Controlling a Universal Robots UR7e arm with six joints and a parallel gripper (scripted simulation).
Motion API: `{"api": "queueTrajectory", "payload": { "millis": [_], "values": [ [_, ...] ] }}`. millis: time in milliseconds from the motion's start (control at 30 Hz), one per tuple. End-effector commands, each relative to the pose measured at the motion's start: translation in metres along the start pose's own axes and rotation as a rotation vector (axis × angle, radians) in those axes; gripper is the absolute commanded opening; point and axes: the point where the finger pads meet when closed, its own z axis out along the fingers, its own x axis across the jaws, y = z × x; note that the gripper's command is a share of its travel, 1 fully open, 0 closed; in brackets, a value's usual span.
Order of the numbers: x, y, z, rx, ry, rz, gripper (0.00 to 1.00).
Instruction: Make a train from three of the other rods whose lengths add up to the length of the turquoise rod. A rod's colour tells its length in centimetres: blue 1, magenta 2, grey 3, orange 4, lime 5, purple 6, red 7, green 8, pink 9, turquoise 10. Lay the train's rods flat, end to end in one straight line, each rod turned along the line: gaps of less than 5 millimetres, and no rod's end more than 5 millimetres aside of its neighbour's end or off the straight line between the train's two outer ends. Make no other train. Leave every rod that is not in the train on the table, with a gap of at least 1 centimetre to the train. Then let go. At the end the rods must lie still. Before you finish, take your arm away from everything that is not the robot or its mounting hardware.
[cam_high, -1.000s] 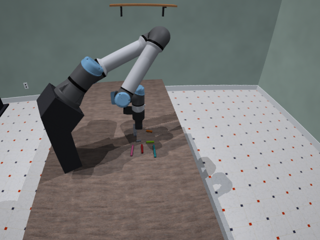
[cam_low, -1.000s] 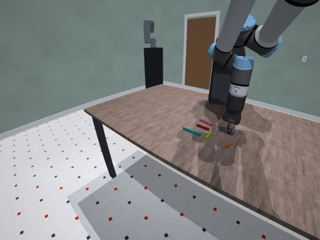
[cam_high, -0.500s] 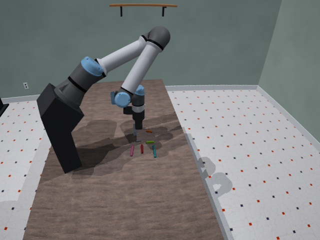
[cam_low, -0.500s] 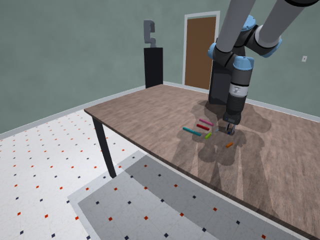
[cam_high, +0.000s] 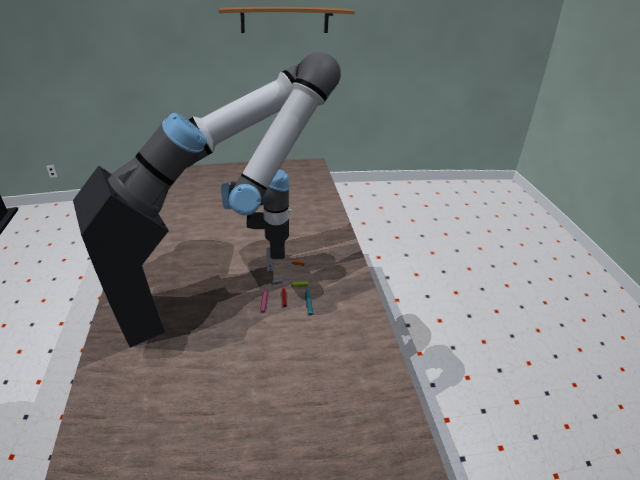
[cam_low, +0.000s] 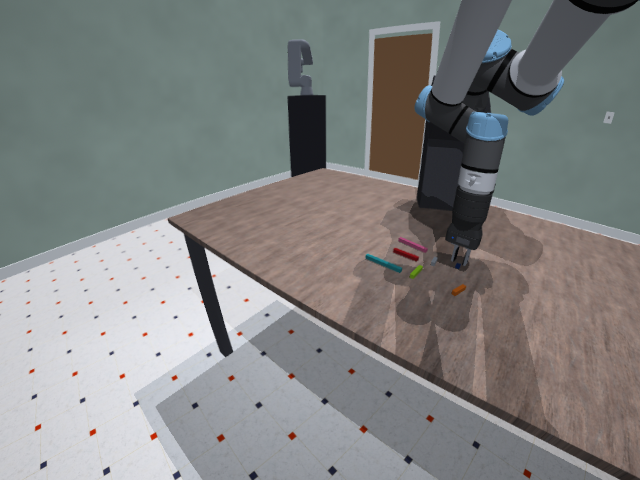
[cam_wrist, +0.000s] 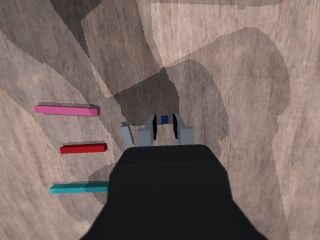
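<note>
- While the arm reaches down from the upper part of the top frame, I see the tool (cam_high: 270, 268) (cam_low: 460, 261) (cam_wrist: 164, 121) pointing at the surface (cam_high: 232, 387) (cam_low: 310, 222) (cam_wrist: 260, 100), its fingers partway apart and gripping nothing.
- Between those fingers, near the middle of the wrist frame, sits the little blue rod (cam_low: 458, 266) (cam_wrist: 164, 120), with a gap showing on either side of it.
- Just left of the tool in the wrist frame lies the grey rod (cam_high: 277, 282) (cam_low: 434, 260) (cam_wrist: 127, 135), slightly slanted.
- Over at the left of that frame, the pink rod (cam_high: 264, 300) (cam_low: 412, 244) (cam_wrist: 67, 110) is uppermost, the red rod (cam_high: 284, 297) (cam_low: 405, 254) (cam_wrist: 83, 148) below it, and the turquoise rod (cam_high: 309, 302) (cam_low: 383, 262) (cam_wrist: 79, 188) lowest, all apart.
- Near the centre of the top frame, the lime rod (cam_high: 299, 284) (cam_low: 416, 271) lies right of the grey one, above the turquoise one's upper end.
- Higher in the top frame, right of the tool, rests the orange rod (cam_high: 298, 262) (cam_low: 459, 289).
- No three rods form a train.
</note>
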Motion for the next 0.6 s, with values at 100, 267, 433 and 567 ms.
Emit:
{"api": "queueTrajectory", "payload": {
  "millis": [100, 267, 433, 567],
  "values": [
    [0.0001, 0.0003, 0.0001, -0.001, 0.000, 0.000, 0.54],
    [0.0001, 0.0003, 0.0025, -0.001, 0.000, 0.000, 0.54],
    [0.0001, 0.0003, 0.0050, -0.001, 0.000, 0.000, 0.54],
    [0.0002, 0.0003, 0.0092, -0.001, 0.000, 0.000, 0.54]
  ]
}}
